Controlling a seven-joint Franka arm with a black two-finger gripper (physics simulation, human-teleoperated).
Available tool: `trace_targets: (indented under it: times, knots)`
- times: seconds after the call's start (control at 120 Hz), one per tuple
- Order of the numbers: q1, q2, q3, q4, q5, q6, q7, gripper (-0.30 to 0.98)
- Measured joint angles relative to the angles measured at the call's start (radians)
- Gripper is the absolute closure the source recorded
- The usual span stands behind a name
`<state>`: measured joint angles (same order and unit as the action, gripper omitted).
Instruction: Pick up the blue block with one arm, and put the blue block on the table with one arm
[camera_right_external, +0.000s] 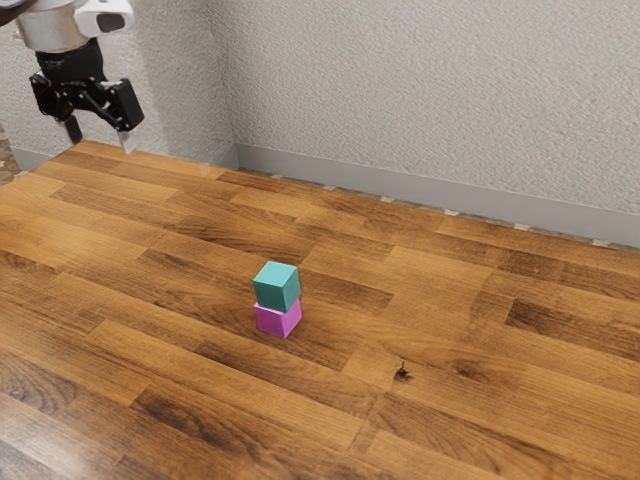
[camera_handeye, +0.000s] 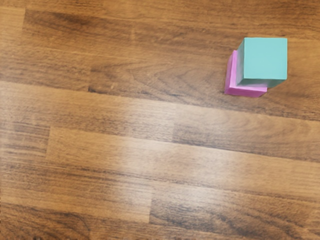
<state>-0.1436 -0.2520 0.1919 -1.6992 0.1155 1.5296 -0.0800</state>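
- Exterior view: robot arm (camera_right_external: 55, 30) cut off by the view's upper left edge; wooden table (camera_right_external: 470, 320) also runs out of view.
- Magenta cube (camera_right_external: 277, 319): upper face mostly covered by the teal-blue cube (camera_right_external: 276, 287) resting on it. Underside hidden against the wooden table.
- Two-finger gripper (camera_right_external: 99, 137): fingers spread, with a gap between them. It hangs high, near the wooden table's corner at the exterior view's upper left.
- Teal-blue cube (task block): well apart from the two-finger gripper, lower and toward the exterior view's right. Sits on the magenta cube, touching, upright, edges not quite lined up.
- Counts: 1 robot arm, 1 two-finger gripper, 2 cubes (1 teal-blue, 1 magenta) in 1 stack, 1 wooden table, 1 dark knot (camera_right_external: 402, 372) in the wood. Textured wall (camera_right_external: 400, 90) and gray baseboard (camera_right_external: 400, 191) behind.
- Wrist view: teal-blue cube hides most of the magenta cube; only two side strips and a bit of upper face peek out. Wooden table cut off all round, washed out by glare in patches.
- Teal-blue cube: below the hand's level, off to one side of the camera's center, on top of the magenta cube.
- Counts: 2 cubes, 1 each color; 1 wooden table surface.
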Motion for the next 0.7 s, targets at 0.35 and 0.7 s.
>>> trace_targets:
  times: [0.35,0.7]
  knots:
    - [-0.088,0.261,0.016,0.109,-0.042,0.146,-0.09,0.0]
    - [-0.151,0.227,-0.074,-0.268,-0.182,0.549,-0.179,0.0]
